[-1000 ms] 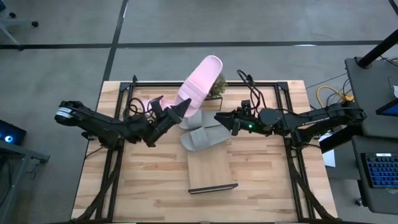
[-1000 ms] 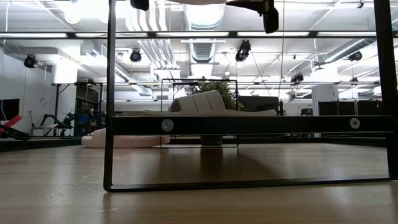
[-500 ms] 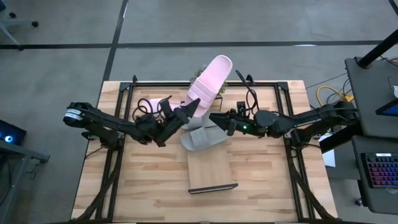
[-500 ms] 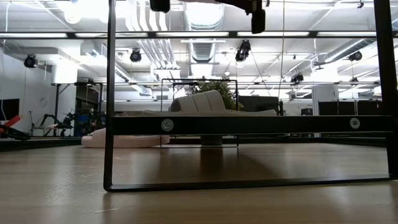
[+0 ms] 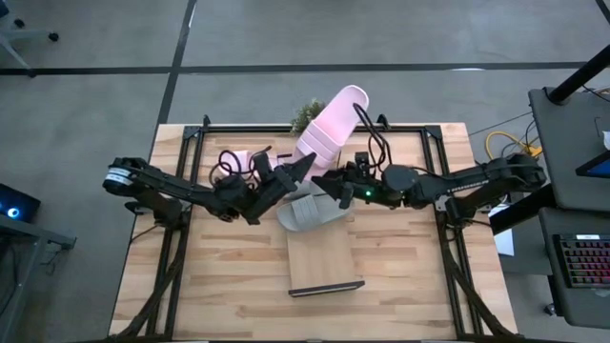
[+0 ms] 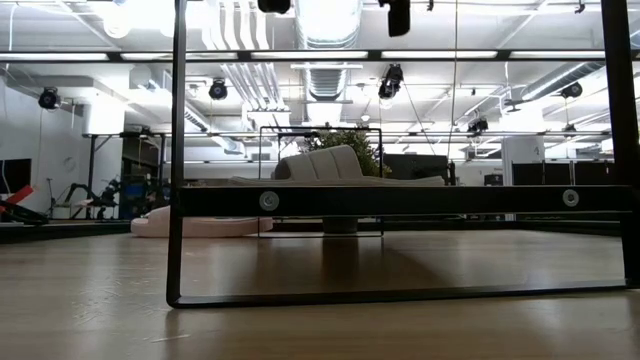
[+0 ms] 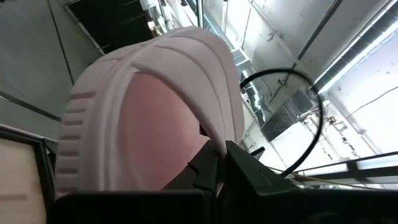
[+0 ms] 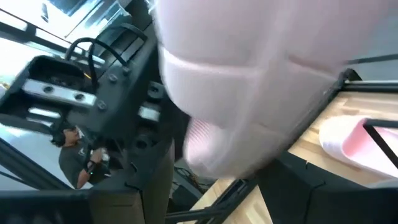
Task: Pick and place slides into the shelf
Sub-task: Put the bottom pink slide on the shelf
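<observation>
Pincer state: left pincer [image 5: 294, 171] clamps pink slide [image 5: 329, 124] aloft over bench [image 5: 219, 286]; right pincer [image 5: 326, 181] open beside it | Risk: slide slips (toe-end grip) before reaching shelf [image 5: 324, 262].

Two slim black arms, jointed tube segments, matte finish. Left arm [image 5: 172, 195]: white-grey band with dark stripes at outer joint; black cable loops near wrist. Right arm [image 5: 467, 183]: looped black cable over wrist, small green light on wrist housing. Left gripper [image 5: 291, 173] and right gripper [image 5: 327, 180]: black, angular, blocky fingers.
</observation>
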### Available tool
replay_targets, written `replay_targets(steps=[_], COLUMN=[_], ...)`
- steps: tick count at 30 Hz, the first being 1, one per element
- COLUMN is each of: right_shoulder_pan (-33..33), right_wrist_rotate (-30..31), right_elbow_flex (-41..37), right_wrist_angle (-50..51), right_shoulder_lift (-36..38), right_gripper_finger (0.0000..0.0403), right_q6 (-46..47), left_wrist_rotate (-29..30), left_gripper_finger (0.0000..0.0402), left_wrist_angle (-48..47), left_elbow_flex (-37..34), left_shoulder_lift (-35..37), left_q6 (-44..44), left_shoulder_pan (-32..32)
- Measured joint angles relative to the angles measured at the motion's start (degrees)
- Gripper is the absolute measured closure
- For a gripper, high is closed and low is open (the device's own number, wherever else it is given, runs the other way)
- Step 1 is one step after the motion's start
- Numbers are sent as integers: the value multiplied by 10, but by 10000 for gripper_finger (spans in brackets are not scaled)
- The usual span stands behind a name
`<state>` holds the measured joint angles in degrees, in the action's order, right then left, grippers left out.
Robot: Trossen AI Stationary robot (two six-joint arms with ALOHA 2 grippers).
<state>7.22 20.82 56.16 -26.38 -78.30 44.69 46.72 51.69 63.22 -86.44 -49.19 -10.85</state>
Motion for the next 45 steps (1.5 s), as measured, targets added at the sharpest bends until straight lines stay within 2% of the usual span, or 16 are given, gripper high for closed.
replay_targets(steps=[9,27,31,39,45], right_shoulder_pan=[-4,-24,-24,-24,-24], right_wrist_rotate=[2,3,2,2,2], right_elbow_flex=[25,26,26,26,26], right_wrist_angle=[13,9,9,9,10], right_shoulder_lift=[-21,-24,-24,-24,-24], right_gripper_finger=[202,206,242,354,360], right_q6=[-11,5,4,0,3], left_wrist_rotate=[-1,-19,-23,-32,-33], left_gripper_finger=[401,401,401,401,401], left_wrist_angle=[1,3,2,3,3], left_elbow_flex=[0,0,0,0,0], left_shoulder_lift=[2,3,3,3,3], left_q6=[-1,-1,0,1,1], left_shoulder_pan=[0,0,0,-1,-1])
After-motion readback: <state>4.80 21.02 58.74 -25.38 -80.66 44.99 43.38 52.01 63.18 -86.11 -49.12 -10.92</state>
